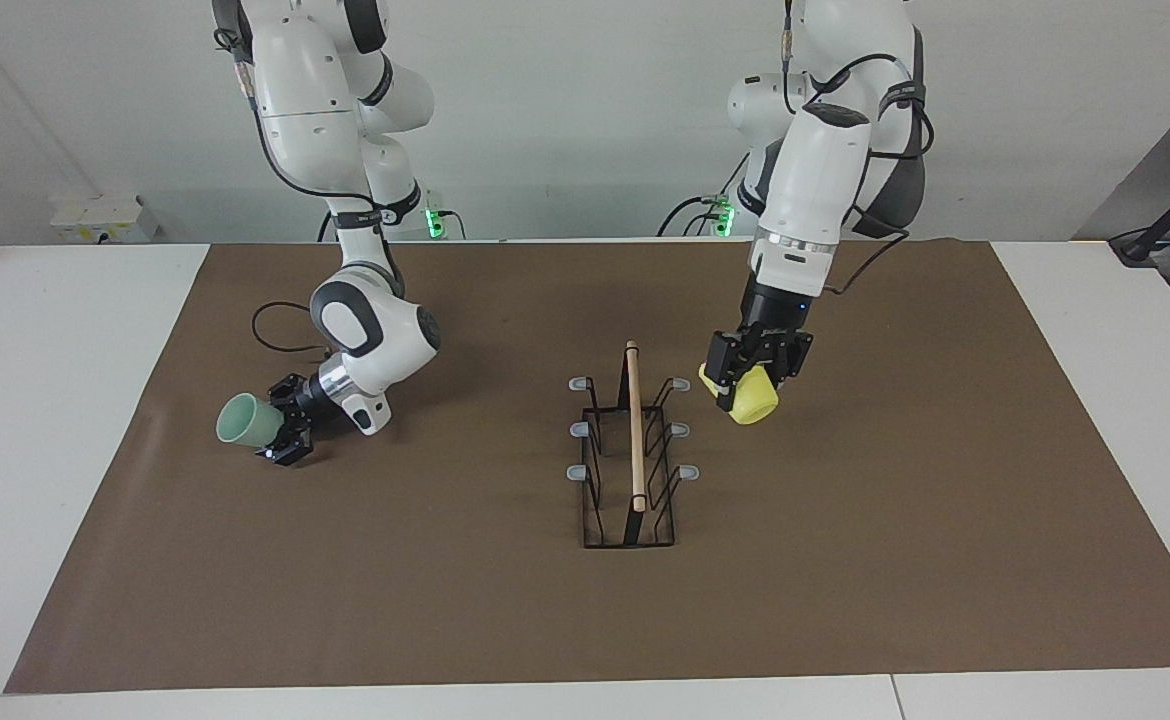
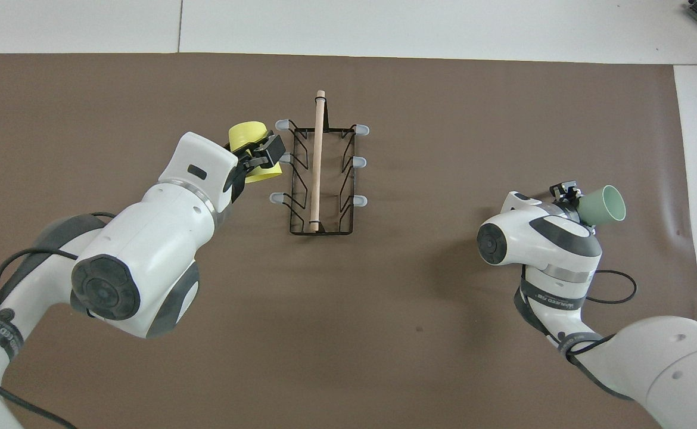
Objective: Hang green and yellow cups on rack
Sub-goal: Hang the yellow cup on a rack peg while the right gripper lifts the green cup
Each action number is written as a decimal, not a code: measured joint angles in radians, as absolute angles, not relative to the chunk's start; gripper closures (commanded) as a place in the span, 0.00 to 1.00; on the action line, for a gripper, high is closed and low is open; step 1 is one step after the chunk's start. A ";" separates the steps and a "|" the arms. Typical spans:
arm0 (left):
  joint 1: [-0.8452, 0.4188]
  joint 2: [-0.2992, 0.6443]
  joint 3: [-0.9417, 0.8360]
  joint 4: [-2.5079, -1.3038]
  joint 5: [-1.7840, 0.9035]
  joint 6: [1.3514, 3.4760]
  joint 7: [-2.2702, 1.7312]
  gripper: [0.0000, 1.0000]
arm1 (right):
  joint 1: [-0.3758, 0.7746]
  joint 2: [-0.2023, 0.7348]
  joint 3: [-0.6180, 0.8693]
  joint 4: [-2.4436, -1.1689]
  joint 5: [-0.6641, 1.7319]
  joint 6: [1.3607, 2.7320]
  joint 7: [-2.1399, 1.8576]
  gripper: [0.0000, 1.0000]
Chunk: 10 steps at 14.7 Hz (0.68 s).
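left gripper [image 1: 753, 372] clamped on the yellow cup [image 1: 748, 398], held up in the air just beside the rack [image 1: 631, 455], on the side toward the left arm's end of the table, by the middle prongs. cup hangs below the fingers, tilted; whether it touches a prong cannot be told. in the overhead view the same gripper [image 2: 260, 156] sits over the yellow cup [image 2: 252, 136] next to the grey prong tips [image 2: 282, 125]. right gripper [image 1: 286, 428] clamped on the green cup [image 1: 243, 419], low over the brown mat [image 1: 445, 600] toward the right arm's end of the table, well apart from the rack; cup lies on its side with its mouth pointing away from the rack. overhead view shows this gripper [image 2: 570, 196] with the green cup [image 2: 603, 204]. rack stands upright mid-mat, wooden rod [image 1: 634, 425] along its top, all prongs bare. black cable loop [image 1: 275, 330] lies on the mat near the right arm.
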<state>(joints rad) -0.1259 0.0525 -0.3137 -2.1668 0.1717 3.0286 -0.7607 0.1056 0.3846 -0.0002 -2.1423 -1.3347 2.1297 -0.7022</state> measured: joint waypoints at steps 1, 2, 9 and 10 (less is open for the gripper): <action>-0.126 0.052 -0.314 -2.185 0.174 3.067 -0.760 1.00 | 0.094 0.373 0.000 -2.132 -1.285 2.158 -0.740 1.00; -0.126 0.052 -0.314 -2.201 0.176 3.104 -0.760 1.00 | 0.077 0.356 0.000 -2.125 -1.236 2.184 -0.781 1.00; -0.125 0.059 -0.310 -2.296 0.178 3.318 -0.760 1.00 | 0.075 0.212 0.010 -2.116 -0.806 2.200 -0.970 1.00; -0.124 0.066 -0.309 -2.299 0.178 3.325 -0.760 1.00 | 0.077 0.194 0.014 -2.107 -0.705 2.187 -1.007 1.00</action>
<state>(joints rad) -0.1243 0.0655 -0.3092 -2.2990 0.1784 3.3247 -0.7595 0.0766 0.1945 0.0137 -2.1065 -0.7046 2.1870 -1.0074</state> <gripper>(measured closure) 0.317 0.414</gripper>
